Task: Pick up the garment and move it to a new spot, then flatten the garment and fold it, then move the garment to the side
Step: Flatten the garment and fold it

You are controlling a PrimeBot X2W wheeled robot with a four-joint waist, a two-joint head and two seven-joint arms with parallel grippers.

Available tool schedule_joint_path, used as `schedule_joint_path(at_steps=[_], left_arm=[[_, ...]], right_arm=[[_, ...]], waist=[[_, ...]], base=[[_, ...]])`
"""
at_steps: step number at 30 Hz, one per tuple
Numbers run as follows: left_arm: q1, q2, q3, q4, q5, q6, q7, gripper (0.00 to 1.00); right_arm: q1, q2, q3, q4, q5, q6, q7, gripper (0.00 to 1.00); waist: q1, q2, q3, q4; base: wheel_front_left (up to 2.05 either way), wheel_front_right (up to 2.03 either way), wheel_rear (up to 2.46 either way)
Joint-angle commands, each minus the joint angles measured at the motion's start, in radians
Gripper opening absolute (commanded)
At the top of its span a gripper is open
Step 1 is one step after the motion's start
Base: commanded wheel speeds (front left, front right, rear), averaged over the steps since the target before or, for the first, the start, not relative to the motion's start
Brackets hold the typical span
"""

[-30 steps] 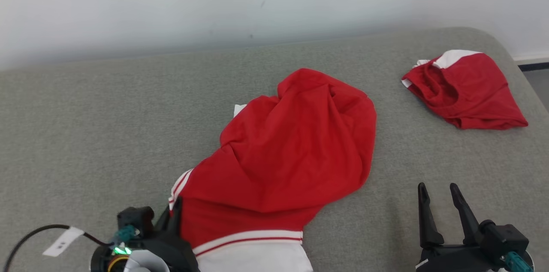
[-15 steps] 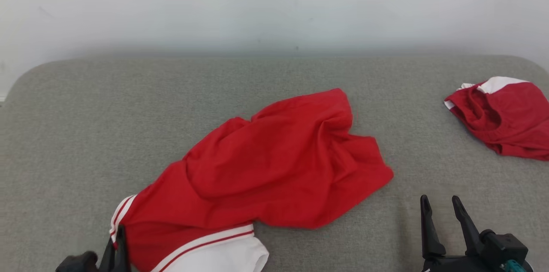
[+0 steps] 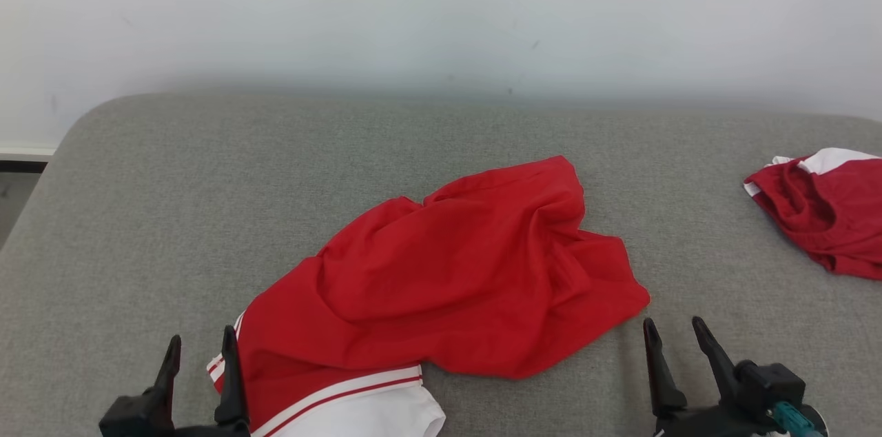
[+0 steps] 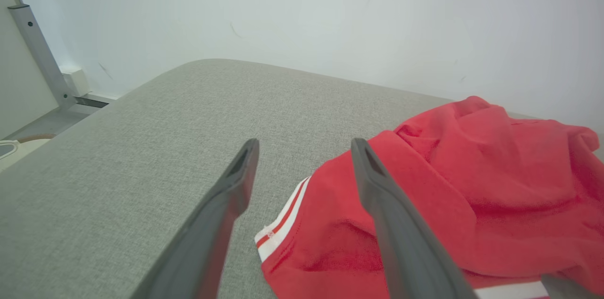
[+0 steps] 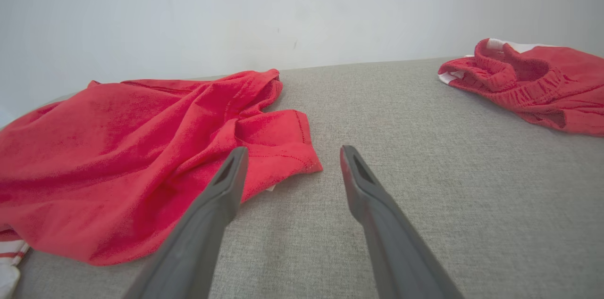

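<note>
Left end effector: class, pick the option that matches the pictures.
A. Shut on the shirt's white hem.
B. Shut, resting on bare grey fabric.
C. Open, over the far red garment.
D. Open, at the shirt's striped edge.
D: the left end effector has its fingers spread apart at the striped edge of the shirt, gripping nothing.

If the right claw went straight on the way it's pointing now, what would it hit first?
Probably the white wall, well ahead of the right claw; otherwise bare grey cushion. Its height is unclear.
</note>
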Motion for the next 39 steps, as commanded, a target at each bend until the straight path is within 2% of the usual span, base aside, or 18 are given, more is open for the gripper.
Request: schedule_joint_path(at_steps=[1, 7, 10, 18, 19, 20, 21, 25, 34, 39], left_arm=[[0.029, -0.004, 0.004, -0.018, 0.011, -0.006, -0.002, 1.00], [0.093, -0.022, -0.016, -0.098, 0.035, -0.010, -0.003, 1.00], [0.105, -0.024, -0.041, -0.106, 0.022, -0.006, -0.003, 1.00], [0.071, -0.024, -0.101, -0.104, -0.023, 0.015, -0.003, 1.00], [0.070, -0.024, -0.105, -0.104, -0.026, 0.018, -0.003, 1.00], [0.071, -0.024, -0.108, -0.104, -0.029, 0.018, -0.003, 1.00], [0.073, -0.024, -0.109, -0.104, -0.031, 0.018, -0.003, 1.00], [0.085, -0.024, -0.106, -0.106, -0.033, 0.026, -0.003, 1.00], [0.051, -0.024, -0.127, -0.107, -0.044, 0.029, -0.003, 1.00], [0.027, -0.024, -0.149, -0.100, -0.057, 0.032, -0.003, 1.00]], right_arm=[[-0.017, -0.007, 0.011, 0.007, 0.008, -0.002, 0.000, 1.00], [-0.118, -0.032, 0.100, 0.094, 0.009, -0.002, 0.000, 1.00], [-0.217, -0.059, 0.164, 0.209, 0.020, -0.002, 0.003, 1.00], [-0.376, -0.091, 0.252, 0.460, 0.068, -0.002, 0.056, 1.00], [-0.389, -0.086, 0.267, 0.481, 0.084, -0.002, 0.065, 0.79], [-0.405, -0.085, 0.279, 0.495, 0.097, -0.002, 0.066, 0.24], [-0.419, -0.090, 0.290, 0.510, 0.108, -0.002, 0.064, 0.00], [-0.451, -0.105, 0.319, 0.544, 0.154, -0.002, 0.050, 0.00], [-0.617, -0.143, 0.365, 0.497, 0.237, -0.002, 0.023, 0.00], [-0.752, -0.148, 0.390, 0.524, 0.279, -0.002, 0.088, 0.00]], waist=[[0.0000, -0.0001, -0.003, 0.009], [0.0000, -0.0001, 0.006, 0.033], [0.0000, -0.0001, 0.015, 0.059], [0.0000, -0.0001, 0.037, 0.116], [0.0000, -0.0001, 0.038, 0.120], [0.0000, -0.0001, 0.039, 0.123], [0.0000, -0.0001, 0.040, 0.124], [0.0000, -0.0001, 0.042, 0.116], [0.0000, -0.0001, 0.069, 0.111], [0.0000, -0.0001, 0.095, 0.136]], base=[[0.00, 0.00, 0.00], [0.00, 0.00, 0.00], [0.00, 0.00, 0.00], [0.00, 0.00, 0.00], [0.00, 0.00, 0.00], [0.00, 0.00, 0.00], [0.00, 0.00, 0.00], [0.00, 0.00, 0.00], [0.00, 0.00, 0.00], [0.00, 0.00, 0.00]])
